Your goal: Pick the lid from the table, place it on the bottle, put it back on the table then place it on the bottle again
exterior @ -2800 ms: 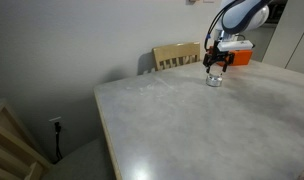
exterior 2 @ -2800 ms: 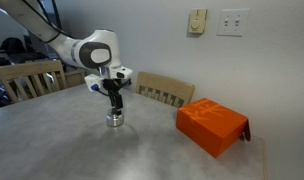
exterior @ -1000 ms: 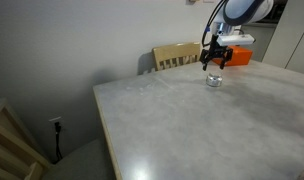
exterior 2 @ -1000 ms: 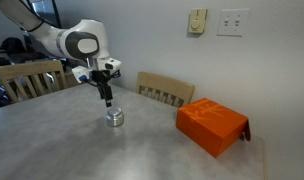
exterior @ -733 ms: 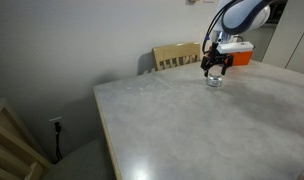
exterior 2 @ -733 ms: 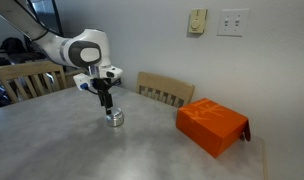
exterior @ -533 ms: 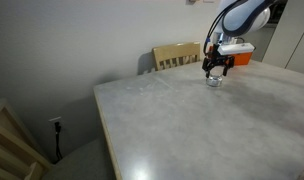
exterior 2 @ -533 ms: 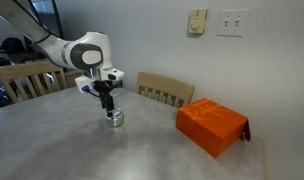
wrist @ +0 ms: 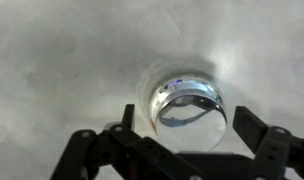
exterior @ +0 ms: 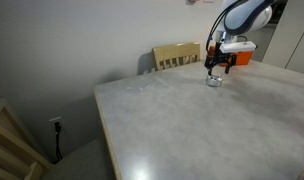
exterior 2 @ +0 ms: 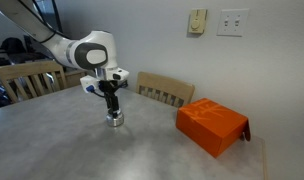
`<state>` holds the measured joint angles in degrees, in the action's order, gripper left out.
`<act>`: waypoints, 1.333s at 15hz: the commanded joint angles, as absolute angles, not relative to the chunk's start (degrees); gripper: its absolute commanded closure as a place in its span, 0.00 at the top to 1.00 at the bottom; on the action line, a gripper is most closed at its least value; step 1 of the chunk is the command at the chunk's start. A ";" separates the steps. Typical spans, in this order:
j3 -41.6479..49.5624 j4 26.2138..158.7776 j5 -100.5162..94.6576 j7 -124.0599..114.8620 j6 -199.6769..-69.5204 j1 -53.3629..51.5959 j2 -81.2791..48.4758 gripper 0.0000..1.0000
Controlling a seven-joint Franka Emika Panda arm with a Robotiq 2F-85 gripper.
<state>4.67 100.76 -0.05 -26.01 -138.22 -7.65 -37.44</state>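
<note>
We are looking at the black two-fingered gripper (exterior 2: 114, 102) hanging straight down over the small squat shiny silver metal bottle (exterior 2: 115, 118), which is standing left of centre on the large pale grey marbled tabletop (exterior 2: 52, 150). In the wrist view the bottle (wrist: 189, 103) is sitting right of centre, and the dark fingers (wrist: 127, 122) are standing spread on either side of it, apart from the metal, so the jaws are released and gripping nothing. We are not managing to tell the tiny flat silvery lid from the bottle's pale top. The bright orange rectangular box (exterior 2: 212, 125) is lying well apart at lower right, and the light wooden chair (exterior 2: 164, 90) is standing behind.
</note>
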 commanded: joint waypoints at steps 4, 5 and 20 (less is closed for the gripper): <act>3.95 96.96 0.86 -23.78 -136.90 -6.84 -40.18 0.66; 3.94 96.56 0.83 -23.67 -136.84 -6.84 -40.41 0.60; 6.69 98.43 -6.43 -27.33 -137.71 -11.55 -31.55 0.44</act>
